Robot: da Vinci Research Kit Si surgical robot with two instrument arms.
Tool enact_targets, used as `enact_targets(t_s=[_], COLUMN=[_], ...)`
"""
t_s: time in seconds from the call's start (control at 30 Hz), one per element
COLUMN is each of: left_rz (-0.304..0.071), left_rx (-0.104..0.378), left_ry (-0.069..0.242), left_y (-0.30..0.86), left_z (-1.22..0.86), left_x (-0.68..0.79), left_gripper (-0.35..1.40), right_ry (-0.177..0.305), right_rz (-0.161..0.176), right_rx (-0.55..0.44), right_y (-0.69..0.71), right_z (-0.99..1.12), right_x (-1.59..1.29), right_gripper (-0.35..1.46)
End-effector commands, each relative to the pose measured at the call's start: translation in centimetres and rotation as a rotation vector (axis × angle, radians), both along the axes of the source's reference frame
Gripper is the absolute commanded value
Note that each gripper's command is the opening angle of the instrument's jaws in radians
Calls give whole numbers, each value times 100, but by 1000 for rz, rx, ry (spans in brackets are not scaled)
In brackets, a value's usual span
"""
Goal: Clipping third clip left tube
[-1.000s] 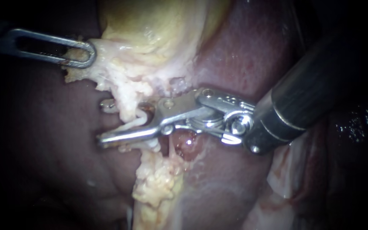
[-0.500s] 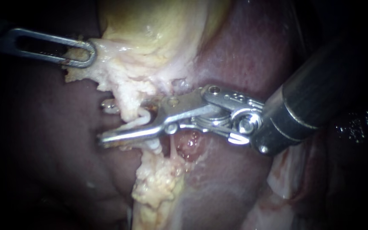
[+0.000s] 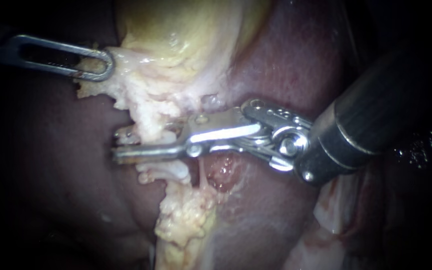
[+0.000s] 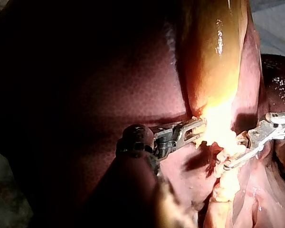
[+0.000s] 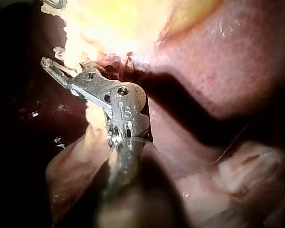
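So the right instrument [image 3: 118, 144] has its jaws pinching the tube [image 3: 148, 135], with 2 white clips [image 3: 168, 171] just on the near side. The left instrument [image 3: 107, 62] is clamped on the gallbladder [image 3: 176, 45], far left.

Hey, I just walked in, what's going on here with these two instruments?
The left instrument has its jaws shut on the pale fatty tissue at the lower end of the gallbladder, holding it out to the side. The right instrument reaches in over the liver, its end effector clamped across the tube. Two white clips already sit on the tube just below those jaws.
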State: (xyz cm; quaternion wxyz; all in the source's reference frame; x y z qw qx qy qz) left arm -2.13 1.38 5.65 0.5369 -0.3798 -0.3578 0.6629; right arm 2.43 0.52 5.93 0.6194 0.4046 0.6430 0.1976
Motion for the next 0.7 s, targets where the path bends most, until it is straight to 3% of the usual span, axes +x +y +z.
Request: enact_targets(t_s=[0.03,0.2,0.7], left_rz=[0,0,0], left_rx=[0,0,-1], left_ry=[0,1,1], left_y=[0,0,0], left_z=[0,1,2], left_x=[0,0,0], left_gripper=[-35,-35,-35], right_ry=[0,-21,-25], right_rz=[-1,30,26], right_rx=[-1,-2,14], right_y=[-1,0,1], right_z=[0,2,6], right_x=[-1,-7,-7], right_gripper=[-31,-35,-35])
